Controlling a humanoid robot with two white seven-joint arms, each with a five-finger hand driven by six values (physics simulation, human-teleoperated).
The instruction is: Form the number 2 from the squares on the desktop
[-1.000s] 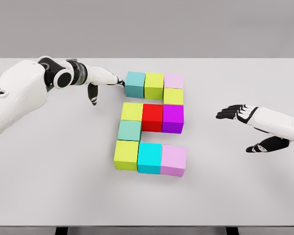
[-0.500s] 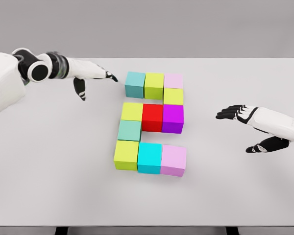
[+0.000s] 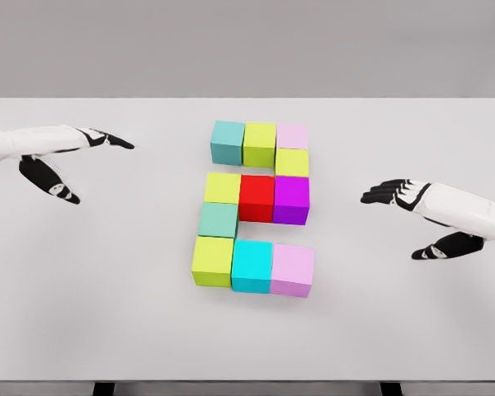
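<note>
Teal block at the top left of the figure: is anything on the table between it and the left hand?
Nothing visible. Only bare table lies between the left hand and the teal block.

1. No printed text, label, brand or sign can be read anywhere.
2. The only legible figure is the numeral 2 that the coloured matte cubes [image 3: 256, 206] spell out on the pale grey tabletop [image 3: 107, 289], lying between the two hands.

The left hand [image 3: 62, 157] hangs far left of the blocks [image 3: 256, 210], fingers spread. The right hand [image 3: 421, 219] hangs far right, fingers spread too.
</note>
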